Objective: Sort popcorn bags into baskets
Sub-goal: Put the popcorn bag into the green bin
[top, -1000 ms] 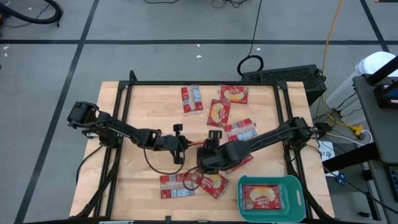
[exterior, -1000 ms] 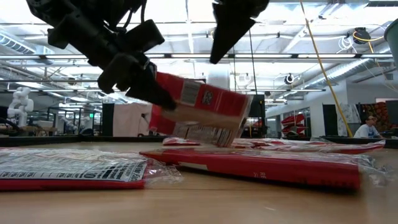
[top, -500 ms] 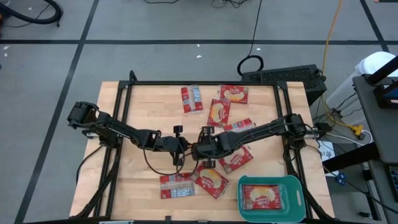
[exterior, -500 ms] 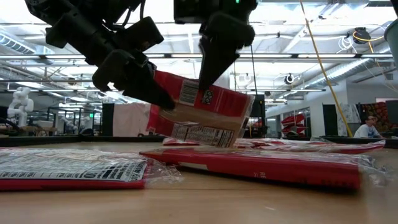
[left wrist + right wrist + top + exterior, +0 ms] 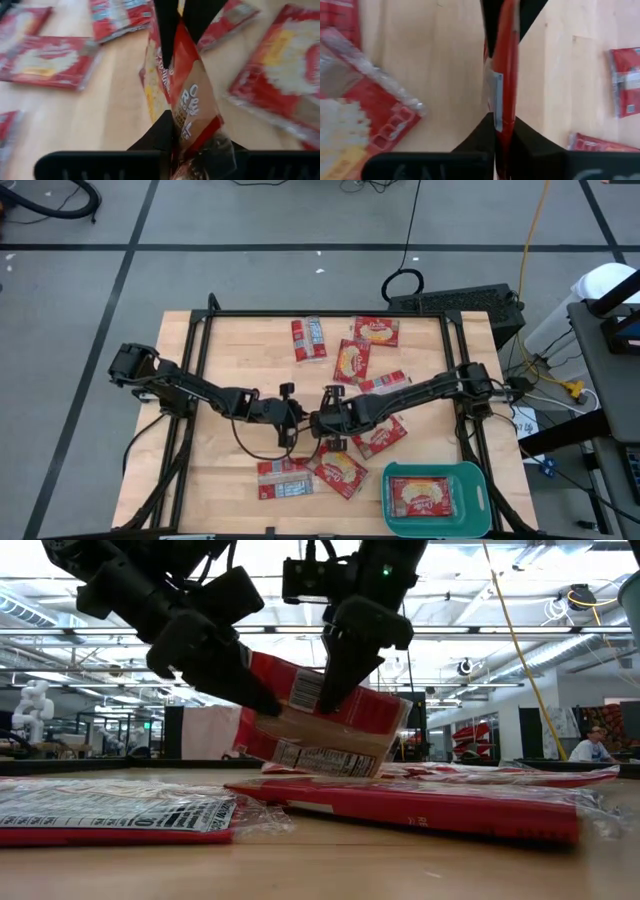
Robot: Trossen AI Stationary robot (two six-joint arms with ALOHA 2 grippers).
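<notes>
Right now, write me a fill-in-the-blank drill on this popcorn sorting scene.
1. The left pincer and right pincer are both shut on the same ____.
2. That popcorn bag is held ____ the table.
3. The teal basket holds ____ bag.

Missing words: popcorn bag; above; one

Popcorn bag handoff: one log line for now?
left gripper: shut on bag | right gripper: shut on bag | bag: above table | basket: one bag inside

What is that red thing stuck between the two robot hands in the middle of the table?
A popcorn bag, lifted off the table. The left hand and the right hand both pinch it, which shows best in the low view.
</notes>
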